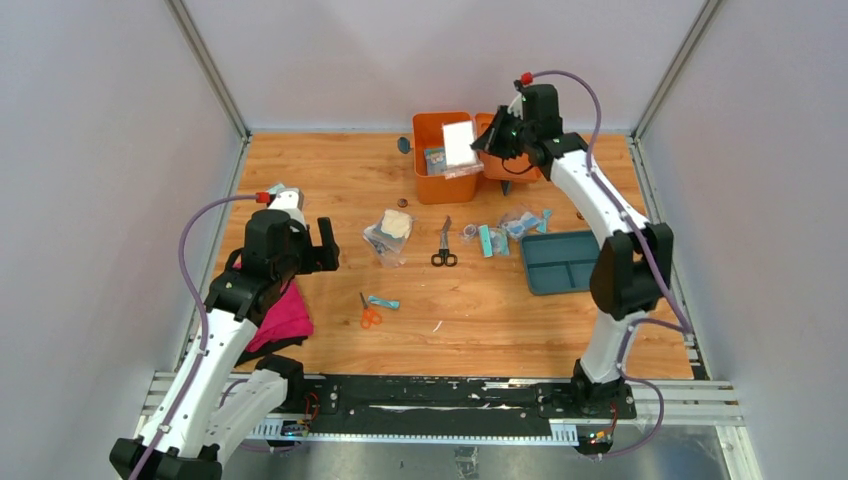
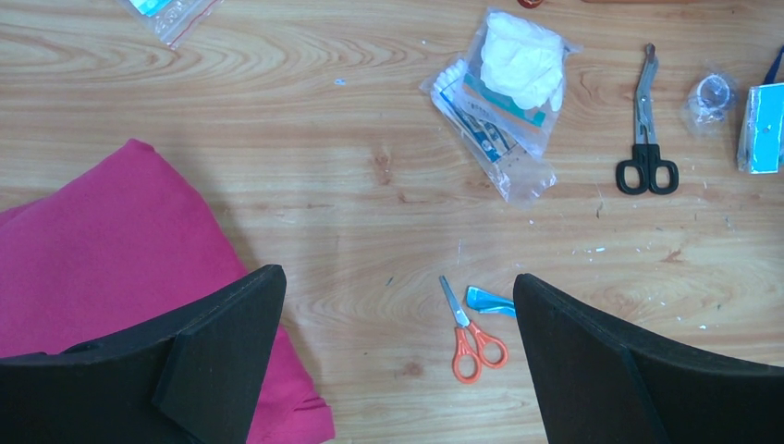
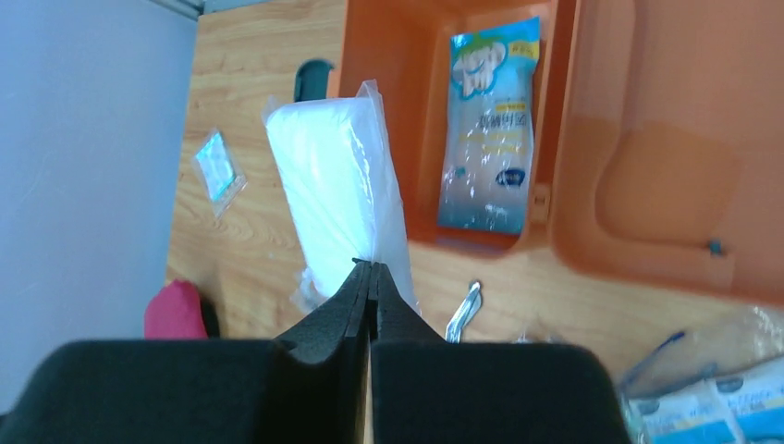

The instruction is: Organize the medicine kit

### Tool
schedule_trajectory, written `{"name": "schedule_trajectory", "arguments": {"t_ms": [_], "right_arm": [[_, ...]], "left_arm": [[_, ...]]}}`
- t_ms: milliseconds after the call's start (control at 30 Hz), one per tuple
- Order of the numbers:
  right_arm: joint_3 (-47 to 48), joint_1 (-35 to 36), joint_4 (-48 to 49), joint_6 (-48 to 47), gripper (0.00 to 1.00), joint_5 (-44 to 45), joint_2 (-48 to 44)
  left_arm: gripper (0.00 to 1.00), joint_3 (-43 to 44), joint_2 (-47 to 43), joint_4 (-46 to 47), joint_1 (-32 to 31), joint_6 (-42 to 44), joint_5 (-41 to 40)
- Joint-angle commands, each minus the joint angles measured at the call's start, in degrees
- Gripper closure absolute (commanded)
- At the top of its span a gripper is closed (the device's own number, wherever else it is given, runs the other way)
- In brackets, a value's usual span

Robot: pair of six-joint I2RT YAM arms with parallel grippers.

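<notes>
White pad [image 3: 337,176] pinched in outstretched right fingers [image 3: 325,319].

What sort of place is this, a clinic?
Likely a robot test cell, not a clinic: a left arm and right arm bolted at a wooden table, blank grey walls boxing it in, the medicine kit and black scissors as props.

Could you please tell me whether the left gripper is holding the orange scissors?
No, the left gripper is open, and the orange scissors lie flat on the table, untouched.
</notes>
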Motion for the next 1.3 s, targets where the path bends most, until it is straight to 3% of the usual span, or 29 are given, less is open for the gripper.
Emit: {"name": "schedule_trajectory", "arguments": {"t_ms": [0, 133, 300, 500, 700, 900, 1100, 1267], "right_arm": [[12.62, 1.06, 0.61, -0.99, 1.0, 1.12, 10.77], [25.72, 1.22, -0.08, -2.15, 1.0, 1.89, 21.58], [35.37, 1.54, -2.27, -4.53, 1.0, 2.92, 29.37], [34.99, 1.92, -2.4, -5.18, 0.96, 3.86, 30.14], [33.37, 2.65, -3.27, -7.21, 0.79, 3.84, 27.46], [26.32, 2.65, -4.44, -10.23, 0.69, 6.55, 17.27], [9.87, 2.71, -7.99, -14.43, 0.69, 9.66, 2.22], [-3.96, 2.68, -11.82, -15.99, 0.63, 10.25, -9.8]], "left_arm": [[0.0, -0.68, 0.1, 0.54, -0.27, 0.17, 1.25], [0.0, -0.68, 0.25, 0.67, -0.4, 0.18, 1.42], [0.0, -0.68, 0.44, 0.66, -0.4, 0.19, 1.48], [0.0, -0.68, 0.81, 0.84, -0.4, 0.19, 1.45], [0.0, -0.68, 0.84, 0.58, -0.4, 0.19, 1.05], [0.0, -0.59, 0.74, 0.41, -0.4, 0.14, 0.65], [0.0, -0.53, 0.89, 0.4, -0.4, 0.19, 0.59], [0.0, -0.42, 1.27, 0.32, -0.4, 0.25, 0.31]]}}
